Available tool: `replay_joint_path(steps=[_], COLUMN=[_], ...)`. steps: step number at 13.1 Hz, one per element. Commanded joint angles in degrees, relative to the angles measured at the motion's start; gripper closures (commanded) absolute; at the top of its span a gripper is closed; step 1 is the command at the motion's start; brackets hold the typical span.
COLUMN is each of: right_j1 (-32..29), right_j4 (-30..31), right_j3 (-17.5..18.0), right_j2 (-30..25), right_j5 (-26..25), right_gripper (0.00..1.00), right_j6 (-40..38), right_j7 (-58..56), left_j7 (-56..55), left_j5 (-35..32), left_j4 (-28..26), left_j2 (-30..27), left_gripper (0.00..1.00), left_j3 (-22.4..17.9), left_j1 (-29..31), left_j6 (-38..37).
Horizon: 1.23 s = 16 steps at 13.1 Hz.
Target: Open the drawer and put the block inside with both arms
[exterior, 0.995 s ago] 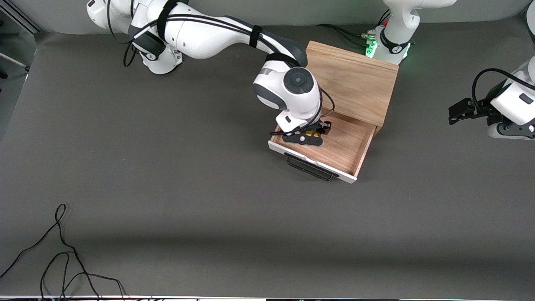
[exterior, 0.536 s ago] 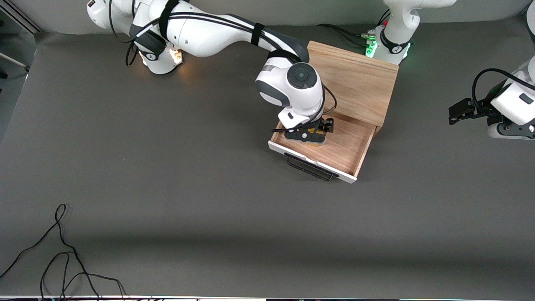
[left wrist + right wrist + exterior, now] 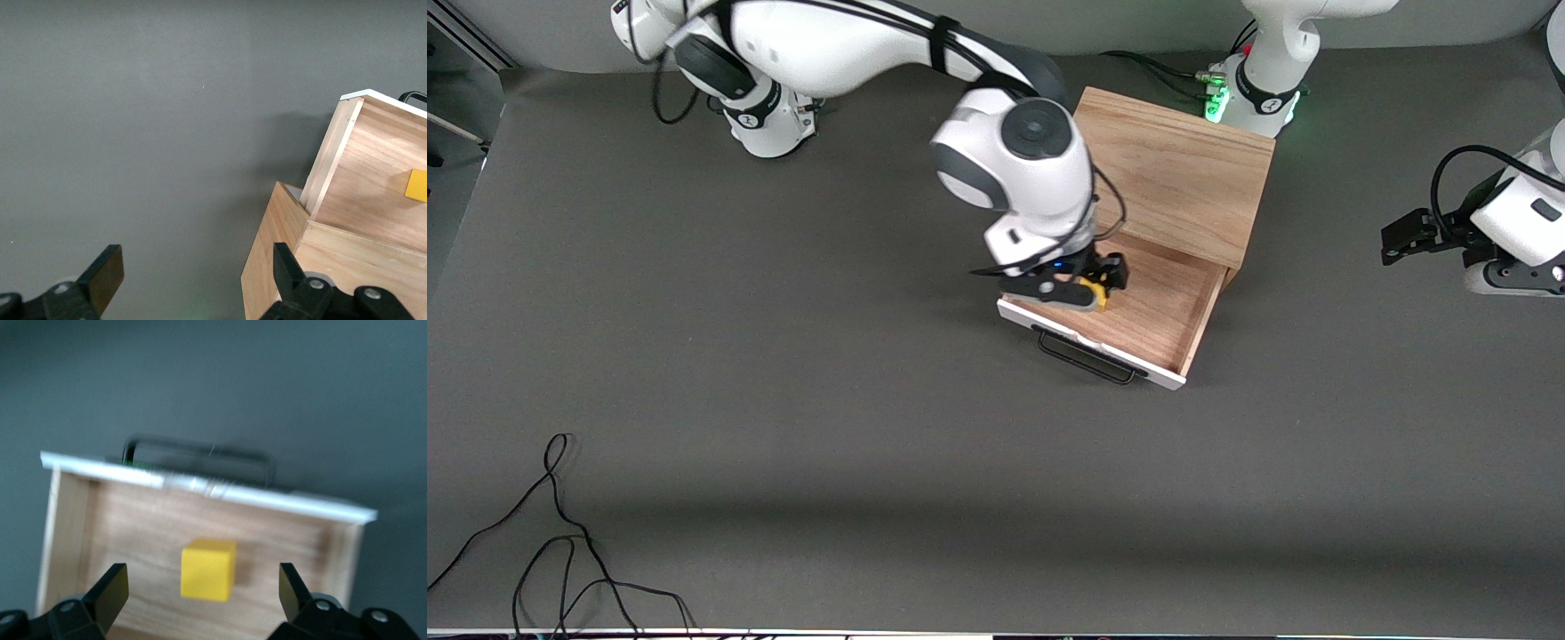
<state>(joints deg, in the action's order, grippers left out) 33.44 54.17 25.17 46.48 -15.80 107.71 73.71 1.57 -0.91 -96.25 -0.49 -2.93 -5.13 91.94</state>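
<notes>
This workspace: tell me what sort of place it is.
Probably a robotics lab bench: two white arms bolted to a grey-covered table, a wooden cabinet with its drawer open, and loose cables trailing at one edge.

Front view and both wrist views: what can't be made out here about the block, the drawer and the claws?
- Block: in the front view the right claw covers most of it.
- Drawer: the cabinet hides its inner end in the front view; the handle is blurred in the right wrist view.
- Left claw: in the front view, its fingertips cannot be told apart as it waits at the left arm's end of the table.
</notes>
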Motion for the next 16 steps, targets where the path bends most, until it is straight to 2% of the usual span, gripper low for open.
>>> replay_joint_path(steps=[1,5,7,8,9,12,13,16], right_j1=[-7.57,-23.38,-30.16,-32.54,-33.17,-32.48,-32.3,-32.39], right_j4=[4.62,17.61,21.49,23.16,24.39,29.31,31.33,35.12], right_j3=[0.23,0.06,-0.03,-1.25,-4.4,-19.58,-23.02,-27.0], right_j2=[-6.38,-18.67,-23.34,-25.36,-27.12,-33.54,-35.3,-38.91], right_j5=[2.69,9.55,10.79,10.79,11.31,19.91,20.19,20.11], right_gripper=[0.0,0.0,0.0,0.0,0.0,0.0,0.0,0.0], right_j6=[-2.76,-4.52,-4.79,-5.31,-5.75,-6.02,-6.02,-6.98], right_j7=[-2.66,-20.13,-29.19,-34.11,-38.94,-56.33,-61.0,-64.12], left_j7=[1.07,1.07,1.07,1.07,1.07,0.98,0.98,0.98], left_j5=[-0.49,-0.49,-0.49,-0.49,-0.49,-0.49,-0.49,-0.49], left_j4=[0.19,0.19,0.19,0.19,0.19,0.19,0.19,0.19], left_j2=[-0.3,-0.3,-0.3,-0.3,-0.3,-0.3,-0.3,-0.3], left_gripper=[0.0,0.0,0.0,0.0,0.0,0.0,0.0,0.0], left_j3=[0.03,0.03,0.12,0.12,0.12,0.12,0.12,0.12], left_j1=[0.04,0.04,0.04,0.04,0.04,0.04,0.04,0.04], left_j6=[0.08,-0.01,-0.01,-0.01,-0.09,-0.09,-0.09,-0.18])
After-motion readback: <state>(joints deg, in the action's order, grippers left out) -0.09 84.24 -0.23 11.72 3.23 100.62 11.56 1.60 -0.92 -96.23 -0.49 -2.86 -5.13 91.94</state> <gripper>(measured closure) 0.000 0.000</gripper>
